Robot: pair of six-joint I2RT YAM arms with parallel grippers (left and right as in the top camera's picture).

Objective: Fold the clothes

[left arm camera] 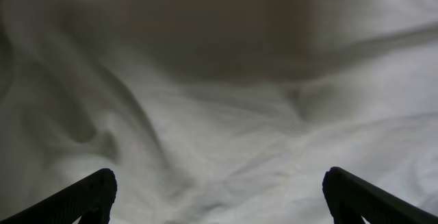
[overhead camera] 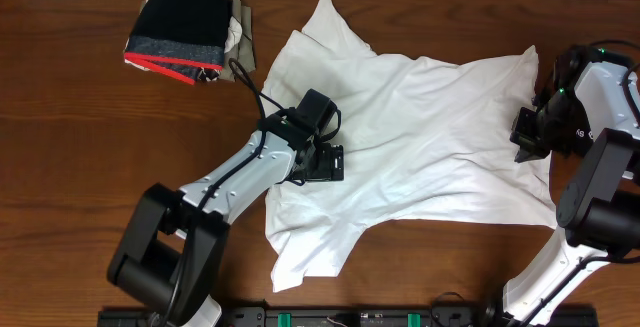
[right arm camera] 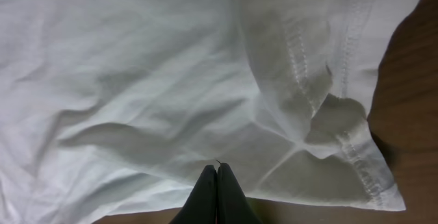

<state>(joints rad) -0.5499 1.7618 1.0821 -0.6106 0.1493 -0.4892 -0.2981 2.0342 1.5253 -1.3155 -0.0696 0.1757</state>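
A large white short-sleeved shirt [overhead camera: 430, 137] lies spread and wrinkled across the middle of the wooden table [overhead camera: 80, 147]. My left gripper [overhead camera: 322, 163] hovers low over the shirt's left part. In the left wrist view it [left arm camera: 219, 176] stands wide open over rumpled white cloth [left arm camera: 219, 80], with nothing between its fingers. My right gripper [overhead camera: 520, 143] is at the shirt's right edge. In the right wrist view its tips [right arm camera: 217, 168] are pressed shut just above the shirt's hemmed edge [right arm camera: 137, 66]; I see no cloth bunched between them.
A folded pile of dark clothes [overhead camera: 185, 27] with a grey band and red stripes sits at the back left, on top of a beige and white piece [overhead camera: 240, 37]. Bare wood [right arm camera: 410, 114] shows beside the shirt's right corner.
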